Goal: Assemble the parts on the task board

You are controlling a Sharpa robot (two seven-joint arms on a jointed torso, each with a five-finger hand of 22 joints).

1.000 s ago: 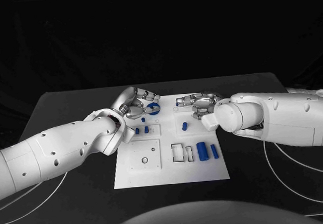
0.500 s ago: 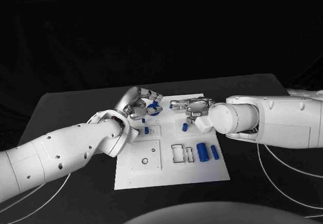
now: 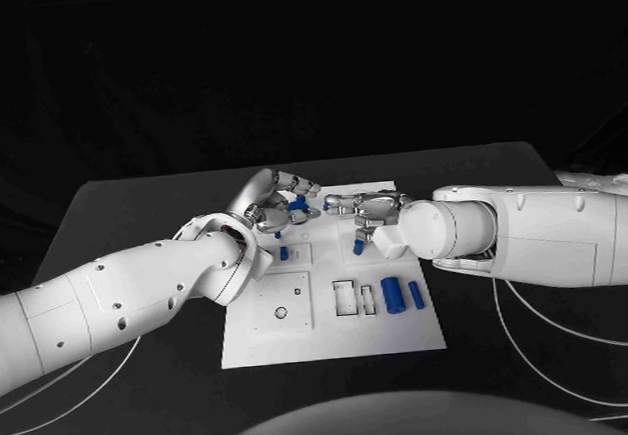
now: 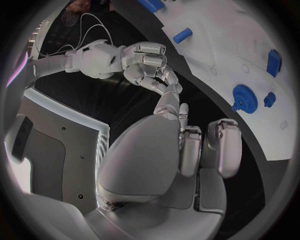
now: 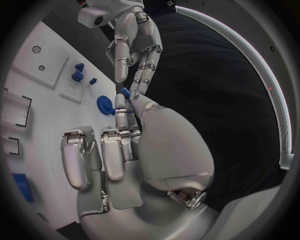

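Above the far end of the task board (image 3: 273,346), a small blue part (image 3: 300,205) is pinched by the right hand. The left hand is curled, nothing visibly gripped.

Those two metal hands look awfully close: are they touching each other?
Cannot tell. In the right wrist view the left hand reaches down to the right hand, fingertips overlapping; no view shows contact or a gap plainly.
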